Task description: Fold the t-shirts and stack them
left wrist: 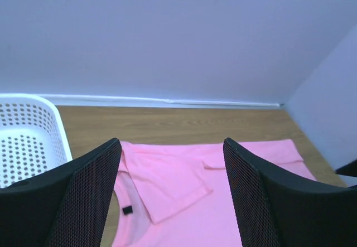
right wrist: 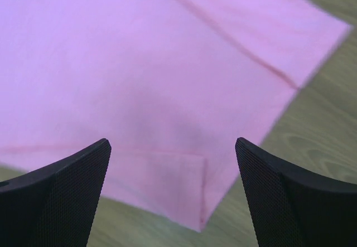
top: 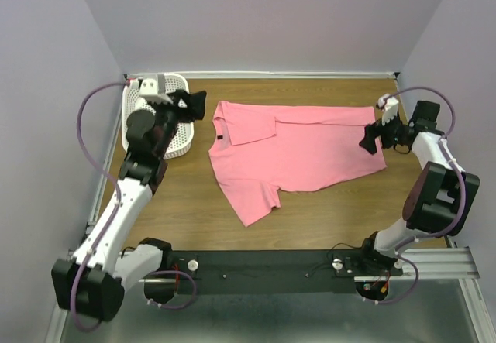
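One salmon-pink t-shirt (top: 310, 153) lies flat on the wooden table, collar and dark label (top: 219, 137) to the left, hem to the right. Its far sleeve is folded onto the body; the near sleeve (top: 254, 200) sticks out toward the arms. My left gripper (top: 194, 104) hovers open just left of the collar. In the left wrist view the shirt (left wrist: 184, 197) shows between the spread fingers of that gripper (left wrist: 172, 144). My right gripper (top: 370, 138) stands open over the hem's right edge. In the right wrist view this gripper (right wrist: 172, 144) holds nothing above the shirt's folded corner (right wrist: 167, 180).
A white perforated basket (top: 180, 138) stands at the back left, right beside the left gripper, and its wall (left wrist: 28, 141) shows in the left wrist view. Walls enclose the table on three sides. Bare wood (top: 325, 219) lies between the shirt and the arm bases.
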Controlling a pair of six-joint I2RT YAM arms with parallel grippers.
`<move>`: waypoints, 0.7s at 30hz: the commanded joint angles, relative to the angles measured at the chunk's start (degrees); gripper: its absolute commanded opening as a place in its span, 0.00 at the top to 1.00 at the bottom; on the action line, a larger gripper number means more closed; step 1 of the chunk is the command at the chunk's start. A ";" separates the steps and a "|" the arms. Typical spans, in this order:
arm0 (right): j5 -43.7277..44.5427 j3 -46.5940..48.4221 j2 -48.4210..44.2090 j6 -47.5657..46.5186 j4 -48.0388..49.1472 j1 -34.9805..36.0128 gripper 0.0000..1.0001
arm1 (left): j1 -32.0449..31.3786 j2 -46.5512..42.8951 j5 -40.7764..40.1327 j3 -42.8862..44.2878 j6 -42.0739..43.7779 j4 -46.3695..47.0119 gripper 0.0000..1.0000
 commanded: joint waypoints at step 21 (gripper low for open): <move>11.20 -14.48 -4.04 -18.20 5.55 73.99 0.19 | -15.95 -51.16 -12.93 -28.11 -9.10 -11.59 0.02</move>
